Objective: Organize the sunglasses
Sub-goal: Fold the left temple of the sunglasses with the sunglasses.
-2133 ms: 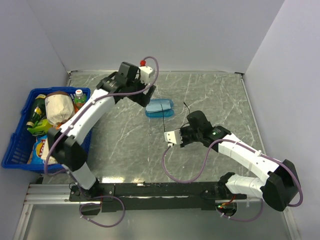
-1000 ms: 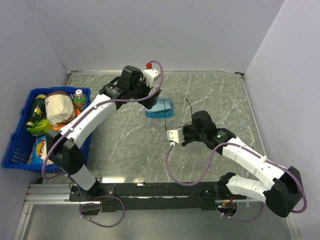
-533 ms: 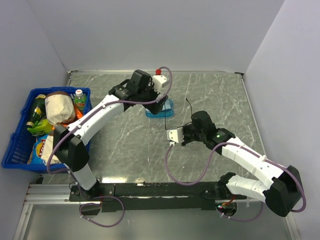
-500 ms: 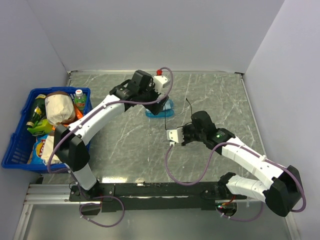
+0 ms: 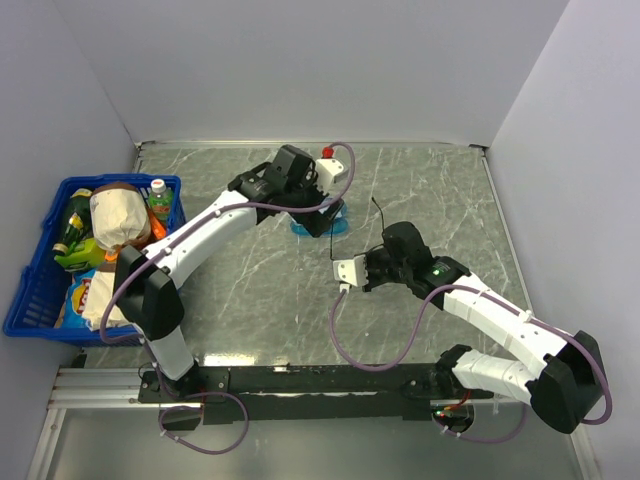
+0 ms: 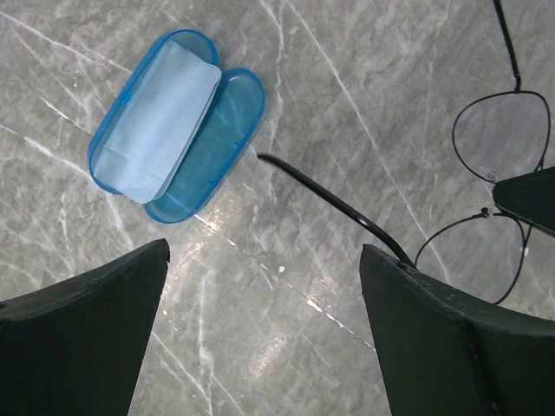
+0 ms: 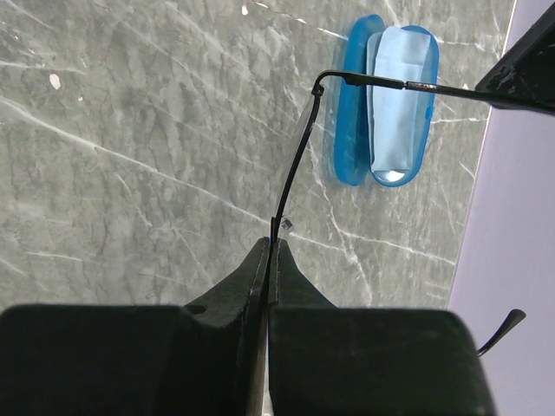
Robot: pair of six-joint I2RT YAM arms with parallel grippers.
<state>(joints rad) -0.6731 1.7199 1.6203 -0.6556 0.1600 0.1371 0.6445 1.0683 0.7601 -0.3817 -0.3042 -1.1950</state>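
While clamping the sunglasses (image 7: 291, 169) in the right hand (image 7: 269, 247) just right of the blue case (image 6: 217, 139), hovering the left hand (image 6: 264, 251) wide open above both, probably to fold the arms

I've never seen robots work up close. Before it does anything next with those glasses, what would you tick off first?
1. Right hand holding the sunglasses: ok, it is shut on the thin frame.
2. Left hand free to help: ok, it is open and holds nothing.
3. Case open: ok, both halves lie spread.
4. Room in the case: ok, one half is bare and the cloth lies in the other.
5. Sunglasses folded to fit: not ok, the arms are spread out.
6. Grip firm enough for a pull: cannot tell.
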